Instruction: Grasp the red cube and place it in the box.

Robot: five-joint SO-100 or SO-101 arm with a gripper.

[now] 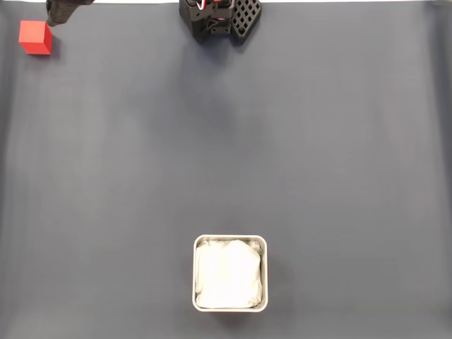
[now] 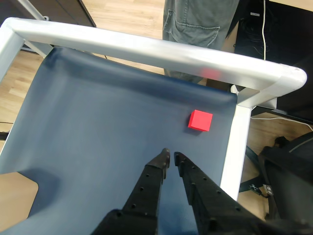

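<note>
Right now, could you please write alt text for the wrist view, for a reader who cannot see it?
The gripper, its two black fingers nearly closed and empty, hangs over a dark blue mat, with the red cube lying apart ahead and to the right. A silver frame borders the mat, and a person's legs stand behind it.

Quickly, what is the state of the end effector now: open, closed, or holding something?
End effector: closed, holding nothing; the red cube lies apart from it.

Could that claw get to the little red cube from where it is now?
Probably yes. In the wrist view the gripper hangs near the red cube, with bare mat between them. Its fingers are nearly together, so it must open first.
</note>
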